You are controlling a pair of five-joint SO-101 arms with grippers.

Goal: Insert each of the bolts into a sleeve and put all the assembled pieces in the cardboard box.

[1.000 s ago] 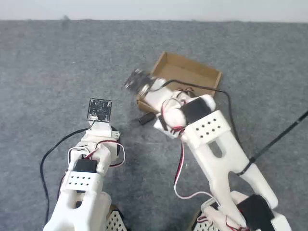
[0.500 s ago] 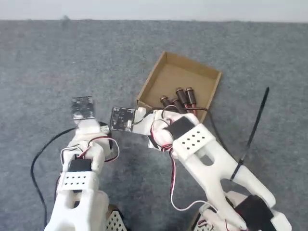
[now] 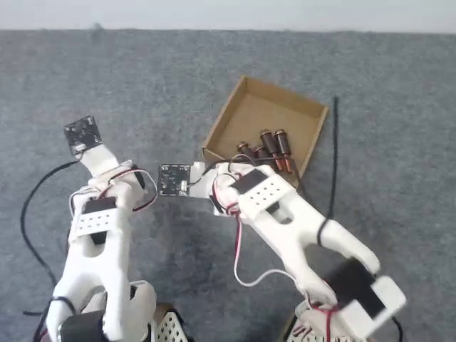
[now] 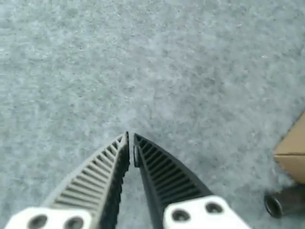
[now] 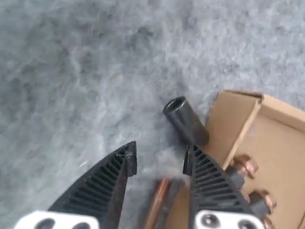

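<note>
The cardboard box (image 3: 251,96) lies open on the grey carpet, and four assembled bolt-and-sleeve pieces (image 3: 265,146) rest along its near wall. In the right wrist view, my right gripper (image 5: 159,155) hangs open beside the box's corner (image 5: 238,119). A loose black sleeve (image 5: 186,121) lies just past its fingertips, and a bare copper bolt (image 5: 157,202) lies on the carpet between the fingers. Copper bolt heads (image 5: 244,166) show inside the box. My left gripper (image 4: 131,138) is shut and empty over bare carpet, with the black sleeve (image 4: 281,202) and the box's corner (image 4: 291,155) off to one side.
In the high view, the left arm (image 3: 100,214) stands well left of the box, and the right arm (image 3: 271,206) crosses in front of the box's near corner. A black cable (image 3: 335,164) runs past the box's right side. Open carpet (image 3: 142,78) lies beyond and to the left.
The right arm has drawn back from over the box to its near left corner, uncovering the pieces inside. The left arm has swung to the left, away from the box.
</note>
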